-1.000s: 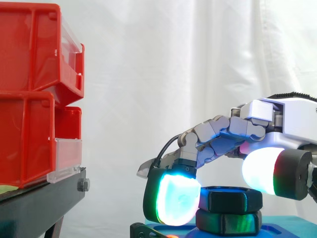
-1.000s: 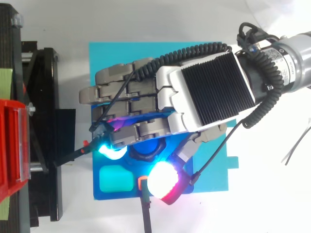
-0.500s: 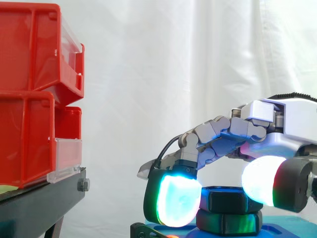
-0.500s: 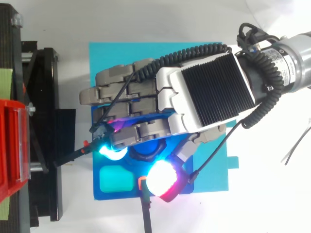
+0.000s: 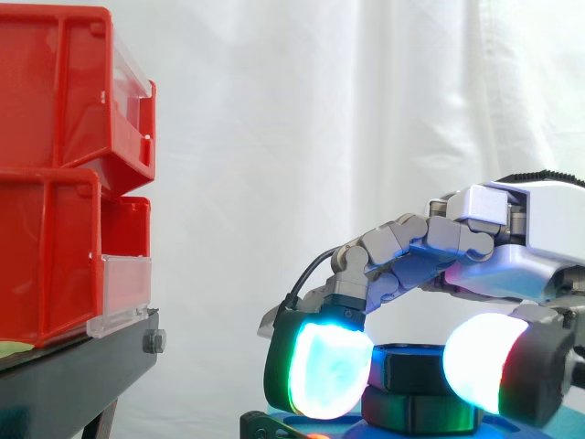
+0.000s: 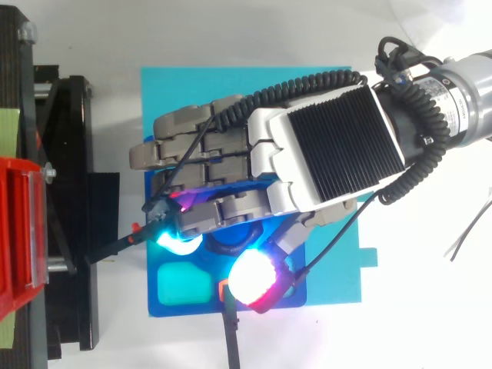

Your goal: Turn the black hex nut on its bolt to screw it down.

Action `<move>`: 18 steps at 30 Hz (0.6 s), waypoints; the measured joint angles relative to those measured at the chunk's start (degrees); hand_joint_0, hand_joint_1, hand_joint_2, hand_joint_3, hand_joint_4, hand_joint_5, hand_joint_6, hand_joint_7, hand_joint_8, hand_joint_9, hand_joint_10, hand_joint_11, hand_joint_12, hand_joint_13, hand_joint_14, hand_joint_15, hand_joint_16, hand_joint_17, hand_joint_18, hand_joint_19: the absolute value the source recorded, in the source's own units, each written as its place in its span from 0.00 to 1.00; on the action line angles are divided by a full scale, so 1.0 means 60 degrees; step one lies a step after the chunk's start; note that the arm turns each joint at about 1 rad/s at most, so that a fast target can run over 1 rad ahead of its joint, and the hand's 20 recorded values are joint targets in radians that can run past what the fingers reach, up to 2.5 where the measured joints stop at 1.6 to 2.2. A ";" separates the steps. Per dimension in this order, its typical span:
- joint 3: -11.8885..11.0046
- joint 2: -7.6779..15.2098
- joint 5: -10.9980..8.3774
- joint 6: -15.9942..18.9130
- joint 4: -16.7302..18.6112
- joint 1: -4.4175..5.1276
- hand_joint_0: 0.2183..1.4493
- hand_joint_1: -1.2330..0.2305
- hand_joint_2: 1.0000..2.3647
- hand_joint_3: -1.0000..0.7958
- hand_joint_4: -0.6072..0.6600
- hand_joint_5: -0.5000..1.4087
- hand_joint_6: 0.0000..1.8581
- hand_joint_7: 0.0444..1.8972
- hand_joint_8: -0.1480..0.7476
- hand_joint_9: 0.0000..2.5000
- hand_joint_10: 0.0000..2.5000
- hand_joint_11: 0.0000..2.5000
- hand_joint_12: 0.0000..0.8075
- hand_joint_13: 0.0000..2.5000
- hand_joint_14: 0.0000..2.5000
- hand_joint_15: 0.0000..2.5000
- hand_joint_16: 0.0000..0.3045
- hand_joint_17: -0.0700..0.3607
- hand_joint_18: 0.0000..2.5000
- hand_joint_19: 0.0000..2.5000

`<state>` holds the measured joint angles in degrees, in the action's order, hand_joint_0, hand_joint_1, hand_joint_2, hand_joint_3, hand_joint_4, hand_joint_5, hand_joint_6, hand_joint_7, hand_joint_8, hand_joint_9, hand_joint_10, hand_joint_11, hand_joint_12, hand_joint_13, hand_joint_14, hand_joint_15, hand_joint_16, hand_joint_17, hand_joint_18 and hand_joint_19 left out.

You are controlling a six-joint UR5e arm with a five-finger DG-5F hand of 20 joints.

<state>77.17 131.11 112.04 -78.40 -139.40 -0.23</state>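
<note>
The black hex nut [image 5: 416,368] sits on its bolt above a second dark hex part [image 5: 411,413] on a blue fixture [image 6: 178,306]. My hand [image 6: 330,154] arches over it from the right. A green-glowing fingertip [image 5: 327,370] presses the nut's left side. The white-and-red glowing thumb pad [image 5: 484,364] lies against its right front. From above, just a sliver of the nut [image 6: 231,238] is visible between the curled fingers and the thumb.
Stacked red bins [image 5: 55,165] stand on a black stand [image 5: 73,375] at the left. The blue fixture rests on a cyan mat [image 6: 231,84] and carries a teal pad [image 6: 183,283]. A thin dark bar [image 6: 231,338] runs from the fixture's front edge.
The thumb has swung down and leftward, closing in on the nut's front. The fingers have shifted slightly, and the green fingertip stays at the nut's left side.
</note>
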 measured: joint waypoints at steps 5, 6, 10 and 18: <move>0.0000 -0.0001 0.0000 0.0000 0.0001 0.0001 0.18 0.38 0.00 0.28 0.72 0.14 0.48 0.47 0.50 0.27 0.01 0.21 0.41 0.20 0.00 0.03 0.18 0.45 0.22 0.09; 0.0000 -0.0002 0.0001 0.0000 0.0001 0.0000 0.19 0.37 0.00 0.28 0.71 0.14 0.47 0.47 0.49 0.27 0.01 0.21 0.40 0.20 0.00 0.03 0.18 0.44 0.22 0.09; 0.0000 0.0000 0.0003 0.0000 0.0001 0.0003 0.25 0.37 0.00 0.29 0.69 0.14 0.47 0.48 0.47 0.26 0.01 0.21 0.37 0.20 0.00 0.04 0.16 0.42 0.21 0.09; 0.0000 -0.0004 0.0004 0.0000 0.0016 0.0004 0.28 0.38 0.01 0.36 0.67 0.14 0.47 0.49 0.46 0.26 0.01 0.20 0.36 0.20 0.00 0.04 0.15 0.41 0.21 0.09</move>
<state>77.17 131.09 112.06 -78.40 -139.30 -0.20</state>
